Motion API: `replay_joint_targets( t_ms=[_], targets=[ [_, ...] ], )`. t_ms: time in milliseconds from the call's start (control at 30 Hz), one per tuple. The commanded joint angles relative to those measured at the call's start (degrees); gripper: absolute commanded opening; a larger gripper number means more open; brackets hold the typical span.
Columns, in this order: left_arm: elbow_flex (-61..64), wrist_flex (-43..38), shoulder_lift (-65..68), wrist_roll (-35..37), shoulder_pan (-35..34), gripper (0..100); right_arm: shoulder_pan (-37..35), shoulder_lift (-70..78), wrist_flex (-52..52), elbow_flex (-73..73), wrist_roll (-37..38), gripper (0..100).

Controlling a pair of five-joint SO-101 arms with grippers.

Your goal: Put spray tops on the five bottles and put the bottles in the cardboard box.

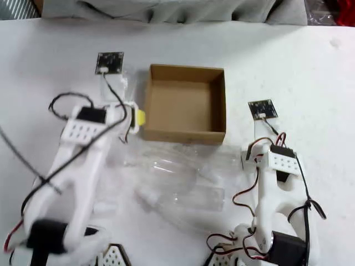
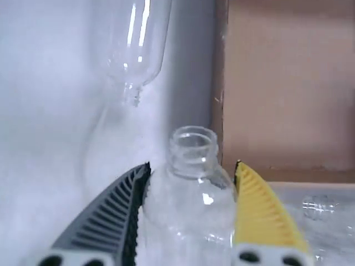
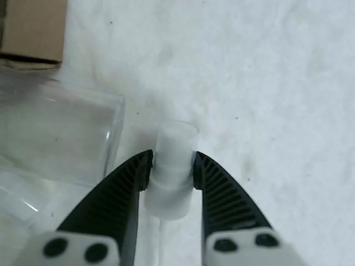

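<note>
Left gripper (image 2: 192, 165) clamped on open-necked bottle (image 2: 191, 194), right gripper (image 3: 172, 155) clamped on spray top (image 3: 173, 177); risk: smooth bottle could pivot between jaws, so top misses neck.

**A:** Setting?

**B:** A robotics lab bench. A left arm (image 1: 83, 160) and a right arm (image 1: 275, 188), both small, with white plastic shells, sit side by side. Their wiring is exposed, with red and black leads (image 1: 244, 197) looping loose outside the links.

**A:** Other evidence?

**B:** Two bare circuit boards are mounted at the wrists, one on the left arm (image 1: 109, 62) and one on the right (image 1: 262, 109). Each has a thin lead running to its arm. The table (image 1: 316, 61) is covered in plain white sheeting, and grey cloth (image 1: 166, 10) is bunched along the far edge.
</note>
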Motion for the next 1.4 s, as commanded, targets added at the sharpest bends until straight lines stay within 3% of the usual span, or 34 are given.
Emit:
replay_joint_targets(
  t_ms=[0,300,500,633,833,1033,1367],
  targets=[
    [8.6,-8.4,-14.4,0.4,1.2,2,-0.5,-0.7,-0.2,-1.8,-0.1,1.6],
    [27.8,-22.8,-37.0,0.4,0.7,2,-2.3,-0.8,8.0,-15.0,-9.2,1.6],
    [36.0,-28.0,-50.7,0.3,0.9,2,-8.9,-2.8,14.0,-23.9,-4.4,1.6],
    [39.6,-30.6,-59.6,0.2,1.2,2,-12.4,-11.9,16.7,-27.0,-3.5,1.6],
    [49.3,-36.9,-73.8,-11.6,2.5,2,-19.8,-29.8,16.0,-26.4,-12.7,1.6],
    [60.0,-38.4,-90.9,-14.3,8.4,2,-27.7,-39.3,0.2,-26.2,-20.0,1.6],
    [60.4,-38.4,-89.3,-14.3,9.4,2,-41.5,-40.7,-24.0,-26.6,-19.8,1.5]
  ],
)
